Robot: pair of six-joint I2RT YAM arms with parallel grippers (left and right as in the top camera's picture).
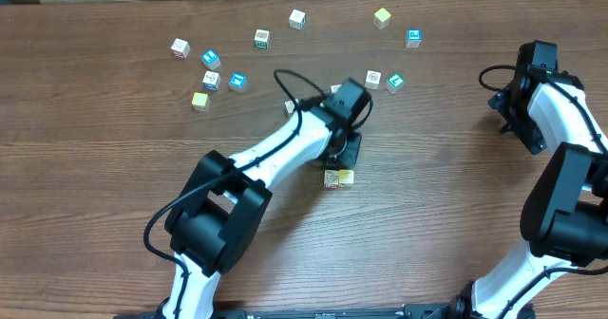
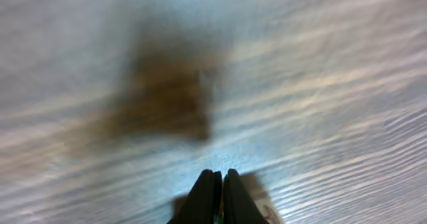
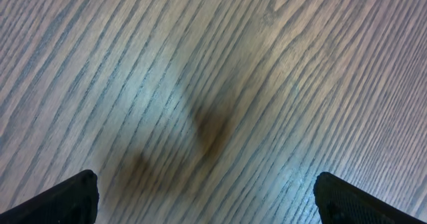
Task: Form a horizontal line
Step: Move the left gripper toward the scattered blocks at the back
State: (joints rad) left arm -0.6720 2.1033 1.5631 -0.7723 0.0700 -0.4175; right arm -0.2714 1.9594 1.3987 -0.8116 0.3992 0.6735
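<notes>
The row of cubes [image 1: 339, 178] is lying on the table [image 1: 114, 167] just beside the left jaws, on their near side toward the robot's base. Only two of its cubes are showing from overhead: a whitish cube [image 1: 332, 178] with a printed face and a pale yellow cube [image 1: 347, 177], touching side by side. Whether more cubes are sitting under the jaws cannot be told.

The left arm [image 1: 275, 148] is reaching across the middle of the table, and the left jaws are hanging low over the wood. In the left wrist view their dark fingers [image 2: 205, 196] are pressing flat together, so the left jaws are closed. The wood ahead of them is coming out blurred.

Loose cubes are lying beyond the left jaws, toward the far edge. A white cube [image 1: 373, 78] and a green cube [image 1: 395, 82] are sitting near them on the far right. A cluster with a yellow cube [image 1: 199, 101] is lying well apart on the far left.

The right arm [image 1: 560, 129] is standing at the right edge, well apart from the row. Its fingers [image 3: 63, 201] are sitting at opposite corners of the right wrist view, so the right jaws are gaping wide with only bare wood between them.
</notes>
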